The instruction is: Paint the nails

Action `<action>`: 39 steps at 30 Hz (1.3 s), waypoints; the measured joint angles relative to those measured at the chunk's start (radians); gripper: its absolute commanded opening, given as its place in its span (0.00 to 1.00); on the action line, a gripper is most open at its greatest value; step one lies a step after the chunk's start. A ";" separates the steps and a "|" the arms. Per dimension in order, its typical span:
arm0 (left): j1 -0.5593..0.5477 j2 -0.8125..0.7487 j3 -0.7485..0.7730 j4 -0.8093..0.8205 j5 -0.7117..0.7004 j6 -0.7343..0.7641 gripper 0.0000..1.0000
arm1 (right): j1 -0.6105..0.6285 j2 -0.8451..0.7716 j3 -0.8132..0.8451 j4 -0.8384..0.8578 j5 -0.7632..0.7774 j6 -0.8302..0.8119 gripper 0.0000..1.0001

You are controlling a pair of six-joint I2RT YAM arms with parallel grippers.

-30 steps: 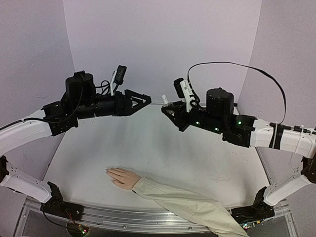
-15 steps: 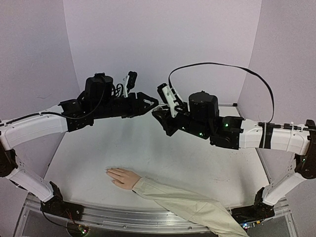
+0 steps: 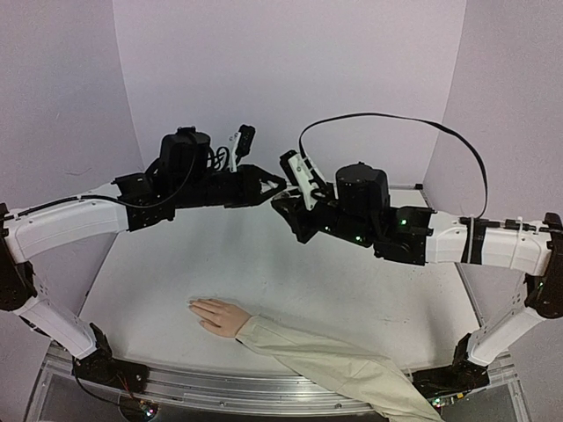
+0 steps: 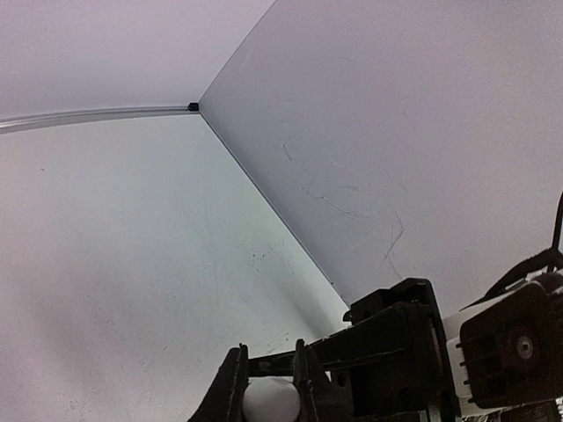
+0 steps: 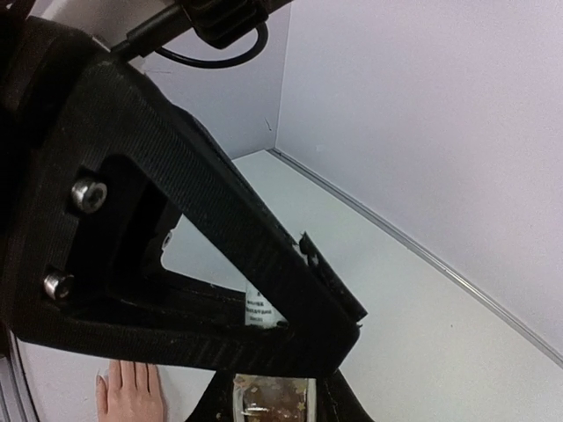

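The mannequin hand (image 3: 220, 315) lies palm down near the table's front, and its nails (image 3: 193, 305) hardly stand out from the skin. High above the table's middle, my right gripper (image 3: 286, 207) is shut on a small clear bottle (image 5: 268, 400) with glittery contents. My left gripper (image 3: 274, 186) meets it from the left, shut on the bottle's white cap (image 4: 268, 400). In the left wrist view that cap sits between my two black fingers (image 4: 230, 391). The right wrist view has the left gripper's black finger (image 5: 220, 220) crossing in front, with the mannequin hand (image 5: 130, 391) far below.
A beige sleeve (image 3: 339, 367) runs from the mannequin's wrist to the front right edge of the table (image 3: 290, 264). Lilac walls (image 3: 290, 79) close in the back and both sides. A black cable (image 3: 396, 119) arcs above my right arm.
My left gripper has moved right to the bottle and closed on its white cap. My right arm shifted left with the bottle, then held still.
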 measured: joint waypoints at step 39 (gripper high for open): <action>0.048 -0.172 -0.122 0.041 0.124 0.071 0.77 | -0.142 -0.080 -0.072 0.011 -0.245 0.097 0.00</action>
